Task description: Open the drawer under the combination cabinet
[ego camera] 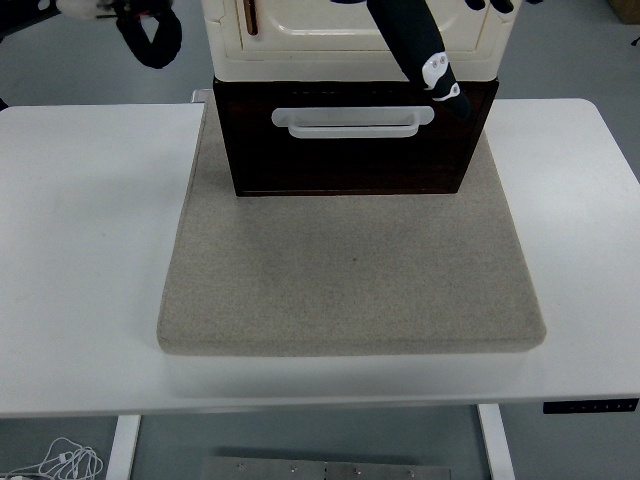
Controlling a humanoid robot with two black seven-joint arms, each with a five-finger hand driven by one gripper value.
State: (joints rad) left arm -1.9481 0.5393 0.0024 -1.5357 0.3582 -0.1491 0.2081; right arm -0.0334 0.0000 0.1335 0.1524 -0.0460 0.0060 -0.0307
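Head view, looking down over a white table. A square beige-grey felt mat lies in the middle of the table, its front edge near the table's near edge. At the back of the mat stands the combination cabinet: a cream upper unit with a panelled door and a small brown handle at the door's left side; the picture's top edge cuts the unit off.

Directly under the cream unit sits the drawer, a dark brown wooden front that spans nearly the full width of the cabinet. A long white bar handle runs horizontally across the upper part of the drawer front. The drawer front sits about flush with the cabinet above it, so the drawer appears closed, and nothing of its inside can be seen.

A black finger-like part with a white tip, the left hand, slants down from the top of the picture across the cream door. Its tip lies over the drawer's upper right corner, just beside the right end of the white handle. Whether it touches cannot be told, nor whether the fingers are spread or curled.

At the top left corner, black parts of a robot arm show above the table, well apart from the cabinet.
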